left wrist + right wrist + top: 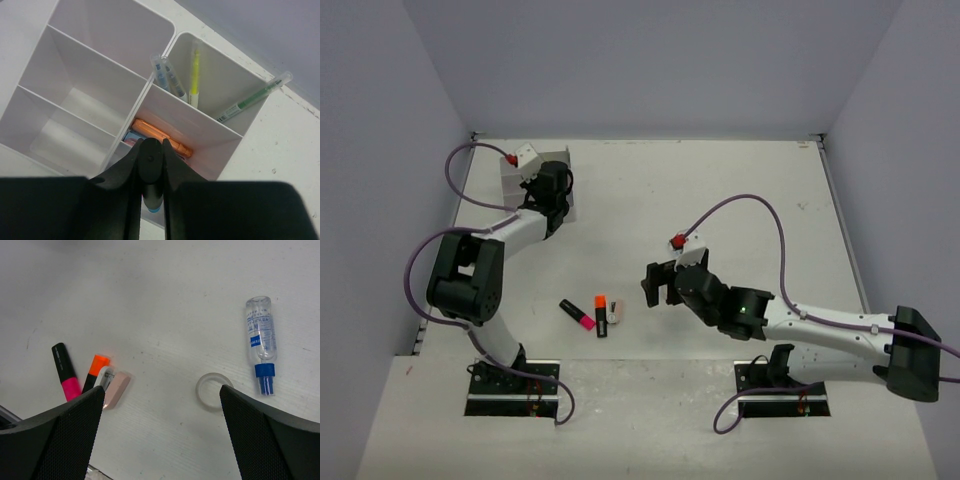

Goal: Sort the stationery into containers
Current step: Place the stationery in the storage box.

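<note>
We find the tray [112,72] at the far left of the table, a white piece of six compartments in two rows of three. In its far corner compartment on the right of the left wrist view stand two clear-barrelled pens [167,77] and a yellow pen [194,70]. A green pen [252,100] leans there too, its upper end out past the tray's outer wall. The next compartment along that row holds an orange highlighter [160,135] lying on pink and blue items that we cannot identify. The other row shows bare white floors.

Directly above the tray's near right compartments hangs the left gripper [150,160], clenched on a dark highlighter with a blue end [152,205], held point-down over the tray.

Away from the tray, toward the middle near edge of the table, lie a pink-ended highlighter [65,371], an orange-ended highlighter [96,369] and a pale pink eraser [116,389], close together, with a small white item between highlighter and eraser that we cannot name. Farther from the tray again lie a clear tape ring [214,390] and a blue-capped bottle [262,342]. The right gripper [161,405] hovers over this group, released, fingers spread wide, grasping nothing.
</note>
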Robot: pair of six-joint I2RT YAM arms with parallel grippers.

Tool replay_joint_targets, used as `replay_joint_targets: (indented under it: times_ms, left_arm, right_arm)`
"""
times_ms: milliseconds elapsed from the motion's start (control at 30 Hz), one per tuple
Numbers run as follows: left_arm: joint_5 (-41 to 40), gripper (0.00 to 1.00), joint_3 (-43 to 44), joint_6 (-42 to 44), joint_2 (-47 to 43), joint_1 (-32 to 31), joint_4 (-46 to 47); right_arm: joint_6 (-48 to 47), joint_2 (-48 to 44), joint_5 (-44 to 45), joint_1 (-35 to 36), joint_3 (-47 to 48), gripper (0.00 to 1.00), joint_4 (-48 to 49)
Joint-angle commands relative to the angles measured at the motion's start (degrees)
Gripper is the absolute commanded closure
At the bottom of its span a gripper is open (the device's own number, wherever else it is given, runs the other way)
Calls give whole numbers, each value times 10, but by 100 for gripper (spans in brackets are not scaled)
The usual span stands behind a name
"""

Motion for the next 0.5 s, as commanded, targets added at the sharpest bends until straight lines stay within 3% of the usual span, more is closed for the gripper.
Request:
replay_joint_targets:
  times_ms: [0, 67, 133, 300, 367, 467]
  left_arm:
    - [-12, 60, 14, -8, -2, 8, 31]
    - [-6, 49, 10, -13, -9, 8, 26]
    - [3, 44, 2, -18, -27, 8, 23]
    - [37, 41, -3, -48, -109, 6, -26]
    - [62, 33, 1, -62, -156, 5, -72]
    - [116, 5, 30, -75, -240, 2, -208]
  right_arm:
    - [-5, 32, -14, -1, 16, 1, 12]
    - [-6, 43, -29, -1, 22, 1, 12]
    - [-7, 56, -46, -1, 33, 1, 11]
    - [20, 94, -73, -1, 76, 5, -18]
    - [57, 120, -84, -1, 109, 16, -54]
    - [143, 172, -93, 6, 152, 48, -113]
